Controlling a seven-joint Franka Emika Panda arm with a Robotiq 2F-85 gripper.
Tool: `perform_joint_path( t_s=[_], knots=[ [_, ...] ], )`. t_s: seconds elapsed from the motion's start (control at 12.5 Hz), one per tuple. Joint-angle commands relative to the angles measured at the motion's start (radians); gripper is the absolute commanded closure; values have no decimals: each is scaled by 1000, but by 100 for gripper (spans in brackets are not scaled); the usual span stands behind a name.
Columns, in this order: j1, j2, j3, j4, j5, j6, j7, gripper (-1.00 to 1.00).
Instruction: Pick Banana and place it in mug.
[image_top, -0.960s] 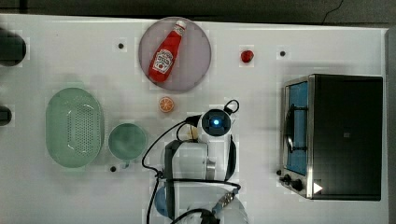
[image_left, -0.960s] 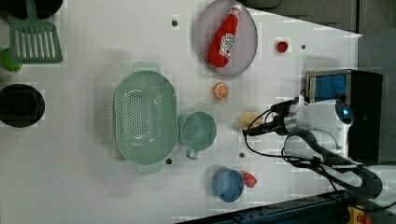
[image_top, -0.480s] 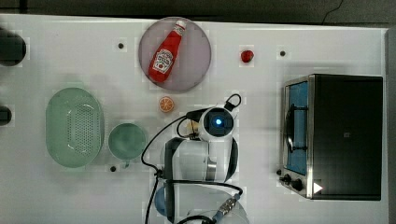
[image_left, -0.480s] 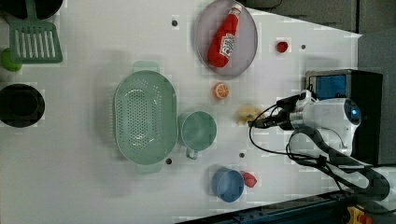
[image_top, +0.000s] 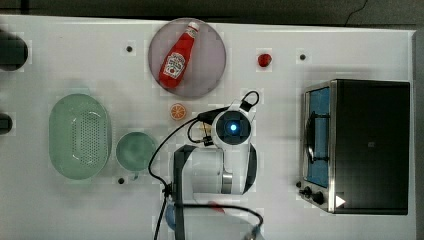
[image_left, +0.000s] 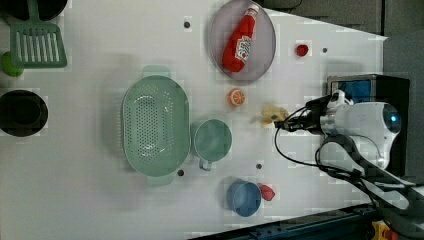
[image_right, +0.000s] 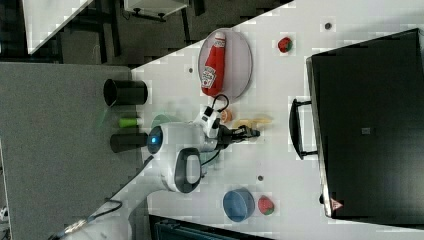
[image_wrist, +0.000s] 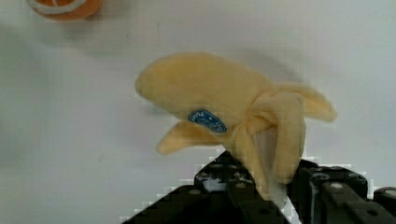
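Observation:
The banana (image_wrist: 210, 93) is a pale yellow plush with floppy peel flaps and a small blue sticker. It is held above the white table near the orange slice (image_left: 236, 97). My gripper (image_wrist: 266, 182) is shut on one of its peel flaps, and the black fingers (image_wrist: 233, 179) pinch the fabric from both sides. In the left view the banana (image_left: 272, 115) sits right at the tip of my gripper (image_left: 282, 121). The right view shows the banana (image_right: 255, 121) at the gripper (image_right: 252, 133). The mint-green mug (image_left: 212, 140) stands upright beside the basket, to the left view's left of the banana.
A grey plate (image_top: 210, 75) carries a ketchup bottle (image_top: 177, 57). The oval green basket (image_top: 80, 135) is next to the mug (image_top: 135, 150). A blue cup (image_left: 243, 197) and a strawberry (image_left: 266, 192) stand near the table edge. A toaster oven (image_top: 360, 145) occupies the top view's right.
The fingers have closed from wide open onto the banana's peel. The banana has shifted slightly up in the left view, and the arm has moved a little.

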Motion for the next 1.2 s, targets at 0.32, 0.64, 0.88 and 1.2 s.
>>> perform_joint_path(
  t_s=[0.32,0.64,0.88,1.2],
  knots=[
    [-3,-365,-16,70,16,-380,-15,37],
    [12,-493,40,167,16,-653,144,37],
    [31,-527,118,195,19,-681,233,37],
    [53,-518,235,184,60,-681,451,37]
  ],
)
